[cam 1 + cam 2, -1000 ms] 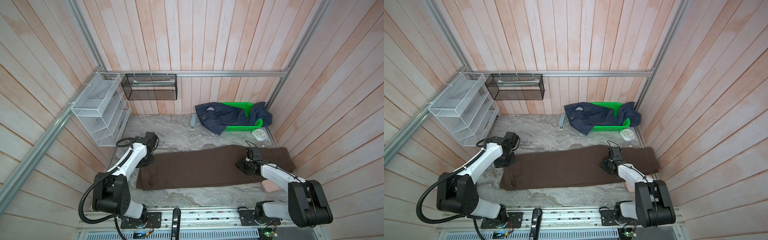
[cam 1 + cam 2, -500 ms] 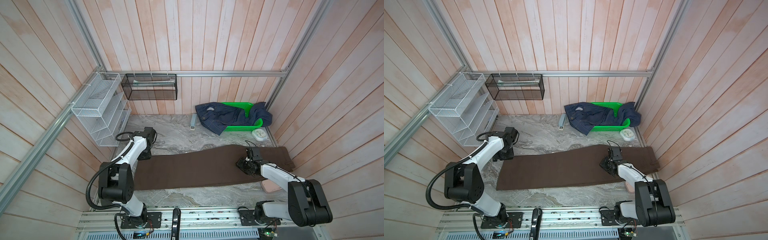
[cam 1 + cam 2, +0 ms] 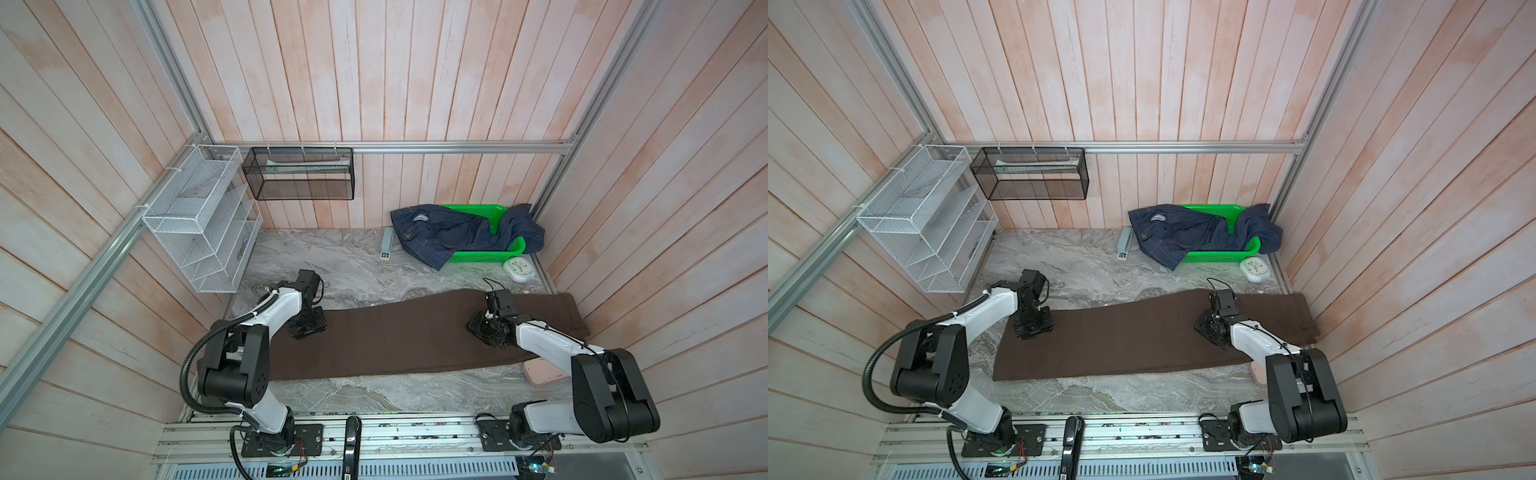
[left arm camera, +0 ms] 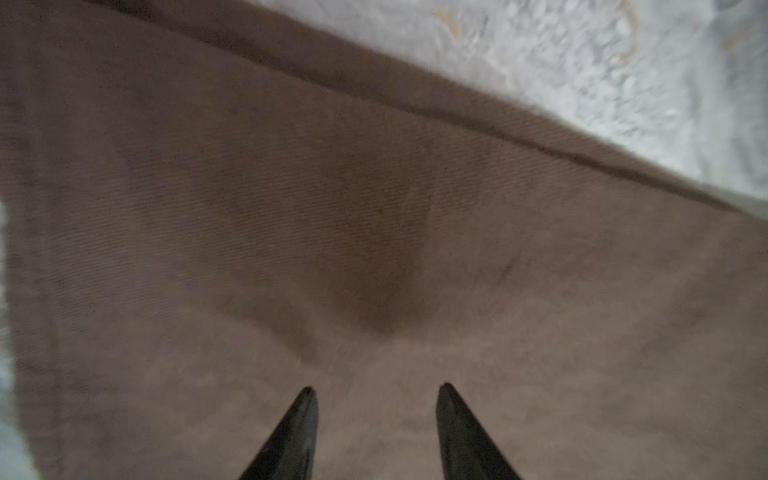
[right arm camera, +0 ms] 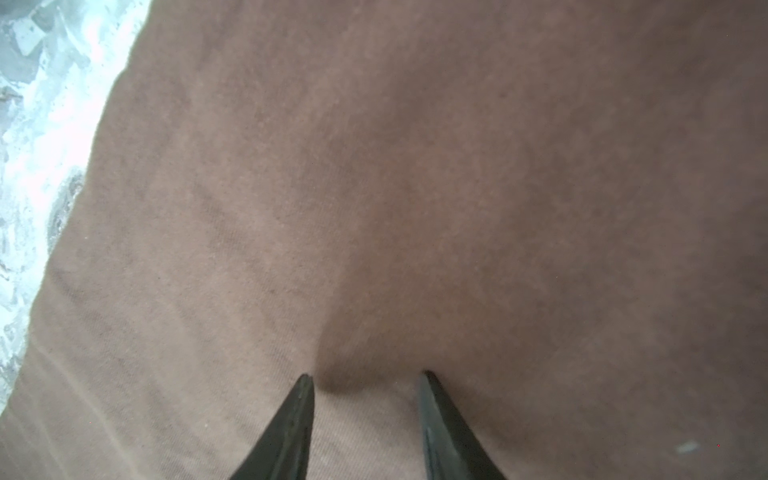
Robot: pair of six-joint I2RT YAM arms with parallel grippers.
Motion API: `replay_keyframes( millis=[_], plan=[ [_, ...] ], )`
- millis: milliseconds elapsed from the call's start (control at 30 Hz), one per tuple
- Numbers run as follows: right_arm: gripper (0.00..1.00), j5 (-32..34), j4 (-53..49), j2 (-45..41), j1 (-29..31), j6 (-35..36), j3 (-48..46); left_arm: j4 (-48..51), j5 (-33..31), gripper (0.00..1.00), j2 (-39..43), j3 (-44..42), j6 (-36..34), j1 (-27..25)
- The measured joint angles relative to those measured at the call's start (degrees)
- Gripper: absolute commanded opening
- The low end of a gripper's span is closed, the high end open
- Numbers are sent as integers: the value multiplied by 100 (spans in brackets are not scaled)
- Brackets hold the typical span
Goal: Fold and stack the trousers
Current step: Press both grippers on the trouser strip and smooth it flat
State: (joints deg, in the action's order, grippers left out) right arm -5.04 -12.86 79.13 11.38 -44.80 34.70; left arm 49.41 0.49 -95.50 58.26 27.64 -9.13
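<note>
trousers: full length across the tabletop, not yet folded short or stacked
left tool: parted, empty
right tool: parted, tips on trousers

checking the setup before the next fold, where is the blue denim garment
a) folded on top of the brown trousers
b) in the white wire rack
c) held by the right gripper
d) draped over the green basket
d: the blue denim garment hangs over the green basket at the back right corner of the table, well apart from the brown trousers laid out flat nearer the front.
</note>
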Motion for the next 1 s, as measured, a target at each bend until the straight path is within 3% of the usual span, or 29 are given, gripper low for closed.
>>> replay_keyframes(
  millis=[233,467,633,833,1000],
  plan=[
    [45,0,-149,-31,35,0,61,-57,-177,43,-516,278,-186,225],
    [45,2,-267,-15,109,-7,345,17,-391,44,-1349,1392,-531,702],
    [45,2,-249,295,363,-17,623,-101,-455,52,-1725,1987,-728,769],
    [44,4,-96,767,494,-13,710,114,-640,65,-909,1794,-835,841],
    [41,109,264,1224,492,59,1027,179,-728,66,92,1777,-1001,1515]
  ],
)
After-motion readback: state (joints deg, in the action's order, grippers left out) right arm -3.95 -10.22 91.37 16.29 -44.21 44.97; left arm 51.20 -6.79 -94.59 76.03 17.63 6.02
